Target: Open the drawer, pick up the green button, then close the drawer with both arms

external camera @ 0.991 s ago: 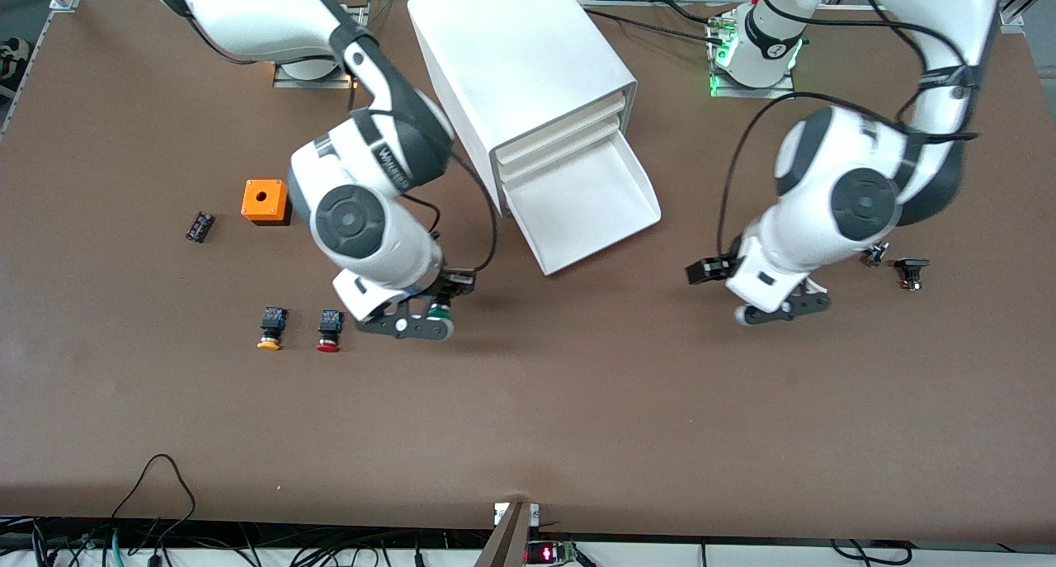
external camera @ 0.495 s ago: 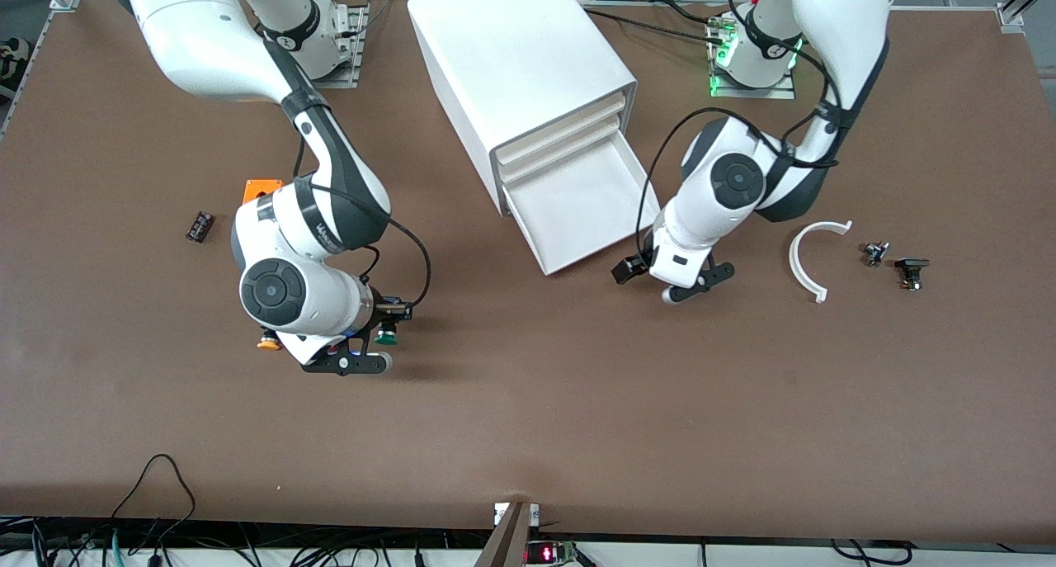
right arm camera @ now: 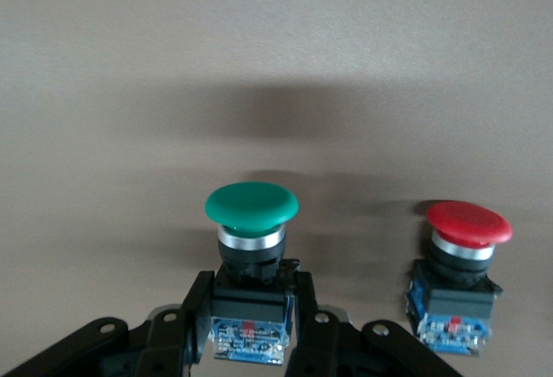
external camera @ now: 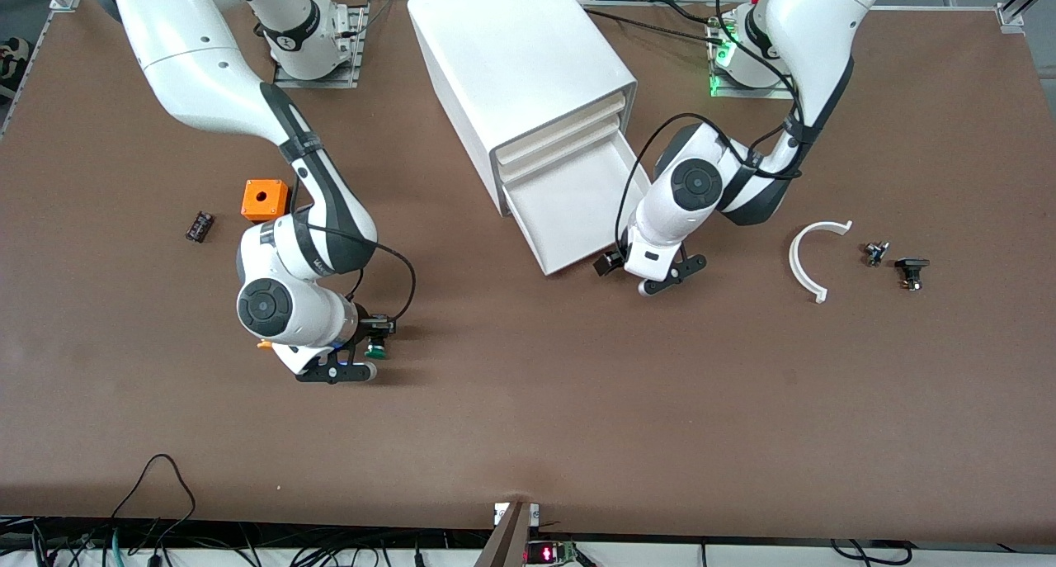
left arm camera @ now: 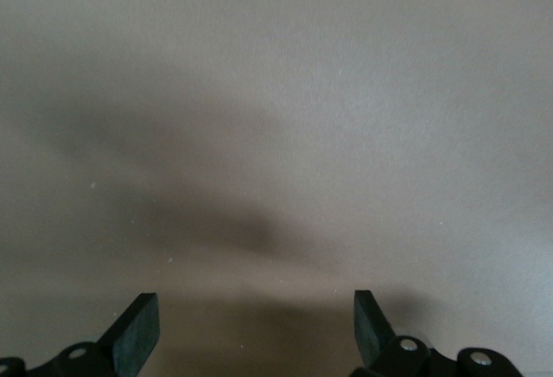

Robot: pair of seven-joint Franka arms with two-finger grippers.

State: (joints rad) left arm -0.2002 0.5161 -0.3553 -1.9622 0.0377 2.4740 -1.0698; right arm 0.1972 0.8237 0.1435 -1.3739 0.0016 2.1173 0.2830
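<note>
The green-capped button (right arm camera: 251,205) is clamped by its black-and-blue body between my right gripper's (right arm camera: 251,321) fingers. In the front view my right gripper (external camera: 363,362) holds the button (external camera: 377,352) low at the table, nearer the front camera than the orange box. The red-capped button (right arm camera: 467,225) stands just beside it; the arm hides it in the front view. The white cabinet's (external camera: 520,63) bottom drawer (external camera: 577,208) is pulled out. My left gripper (external camera: 670,274) is open and empty at the drawer's front corner; its wrist view shows its open fingers (left arm camera: 138,334) over bare table.
An orange box (external camera: 265,200) and a small black part (external camera: 199,226) lie toward the right arm's end. A sliver of the yellow-capped button (external camera: 264,344) shows by the right arm. A white curved piece (external camera: 813,257) and small parts (external camera: 911,271) lie toward the left arm's end.
My right gripper carried the green button toward the right arm's end, lower in the front view, next to the red button. My left gripper moved in to the open drawer's front corner.
</note>
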